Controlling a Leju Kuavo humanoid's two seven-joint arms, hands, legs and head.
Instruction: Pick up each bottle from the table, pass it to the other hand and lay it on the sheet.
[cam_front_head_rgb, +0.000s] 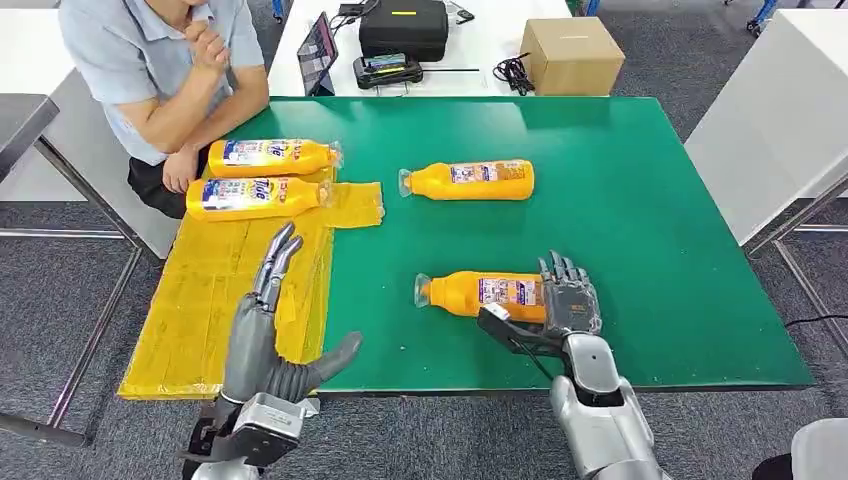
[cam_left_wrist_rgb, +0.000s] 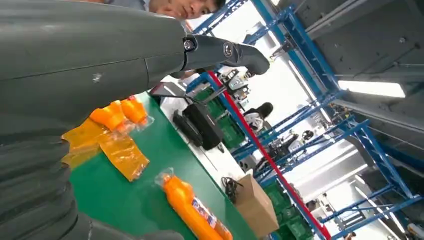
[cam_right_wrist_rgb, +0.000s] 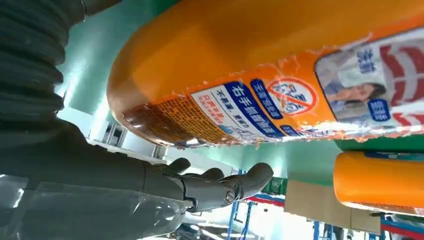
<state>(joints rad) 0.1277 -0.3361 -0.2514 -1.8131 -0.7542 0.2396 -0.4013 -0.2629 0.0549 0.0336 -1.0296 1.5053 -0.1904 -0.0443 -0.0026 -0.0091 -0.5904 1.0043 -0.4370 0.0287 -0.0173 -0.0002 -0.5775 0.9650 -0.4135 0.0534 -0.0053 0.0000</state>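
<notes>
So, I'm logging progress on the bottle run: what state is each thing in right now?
Two bottles: lying on the yellow sheet.
Far bottle: lying on the green table, untouched.
Near bottle: on its side, right robot hand at its base, not lifted.
Left robot hand: open, empty, over the sheet.

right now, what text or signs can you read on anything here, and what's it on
"Tide": on the label of the nearer bottle on the sheet.
Bottle at the right hand: a red circle-and-slash sign and Chinese print, too blurred to read.
Far bottle on the sheet, far bottle on the green table: labels too small to read.
</notes>
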